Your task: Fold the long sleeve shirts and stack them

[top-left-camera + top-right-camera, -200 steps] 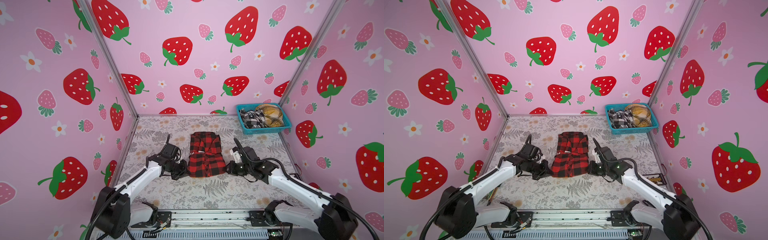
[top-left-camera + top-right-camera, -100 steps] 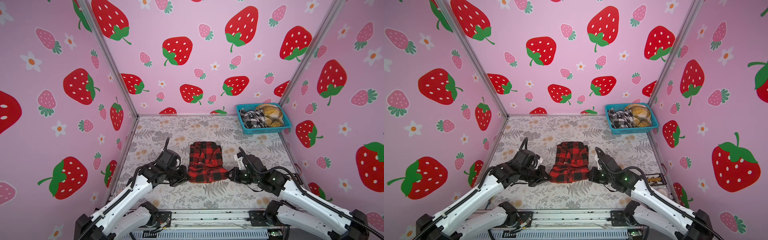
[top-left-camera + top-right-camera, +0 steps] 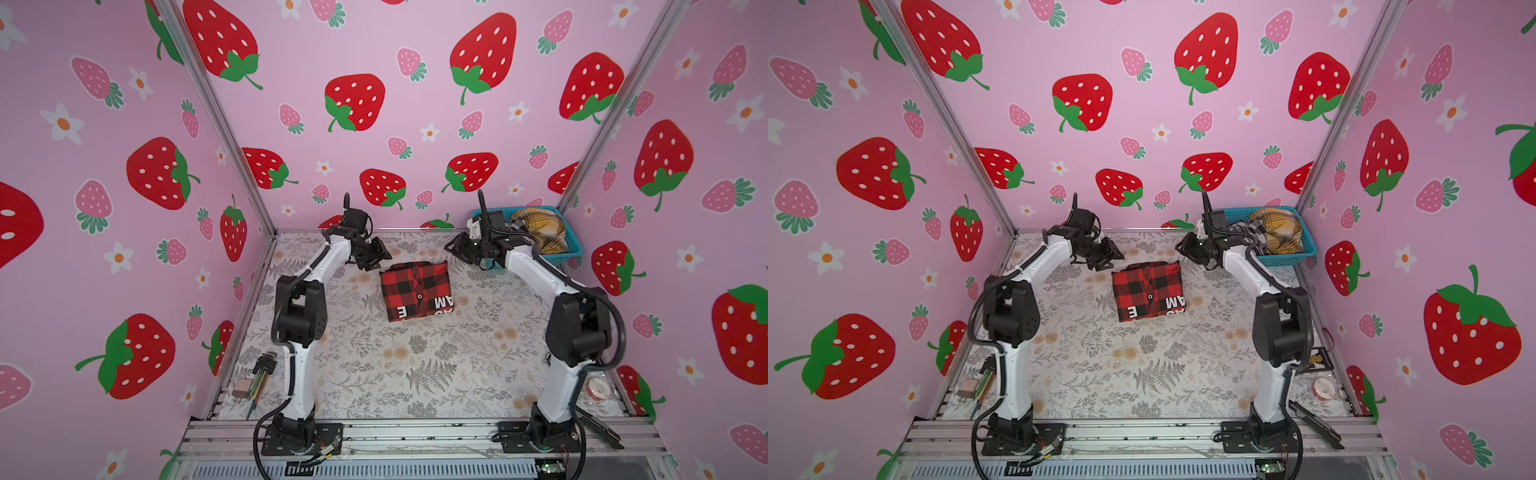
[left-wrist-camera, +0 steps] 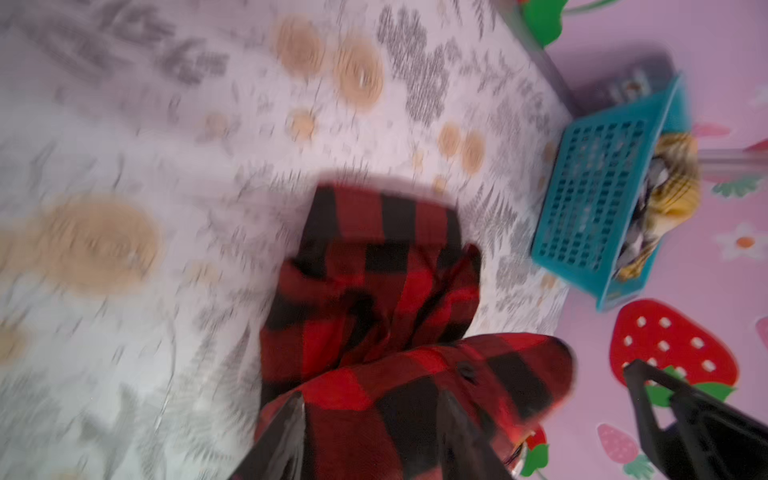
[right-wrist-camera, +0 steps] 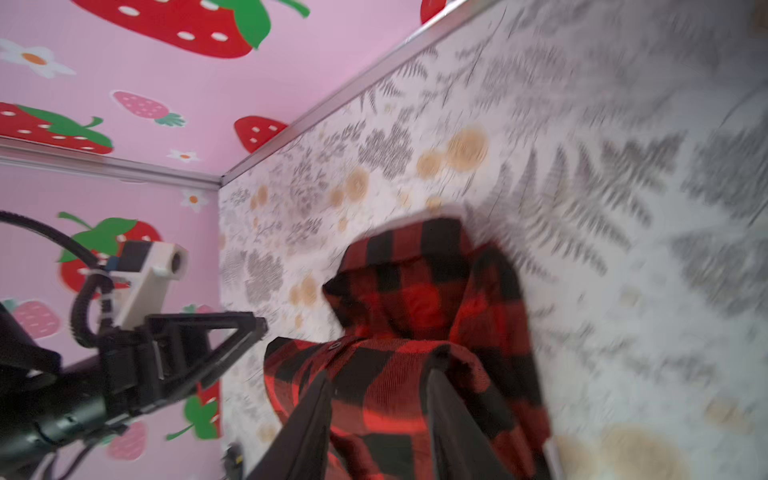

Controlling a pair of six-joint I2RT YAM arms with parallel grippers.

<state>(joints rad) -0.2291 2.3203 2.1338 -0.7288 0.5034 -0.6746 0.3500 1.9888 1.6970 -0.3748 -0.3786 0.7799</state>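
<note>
Left gripper (image 3: 379,254), right gripper (image 3: 452,249) spread, empty, near far corners of shirt (image 3: 417,291). Risk: jaw snags top layer, fold flops open.

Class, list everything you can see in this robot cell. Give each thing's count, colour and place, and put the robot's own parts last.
shirt: one, red-and-black check with white letters, folded at table centre
basket: one, blue, far right corner
yellow plaid garment: one, in basket
black-and-white plaid garment: one, in basket
hex keys: one set, black, near left edge
wooden block: one, tan, beside hex keys
tape roll: one, pale, near right edge
table: one, grey fern print
left gripper: black, open, off shirt
right gripper: black, open, off shirt
</note>
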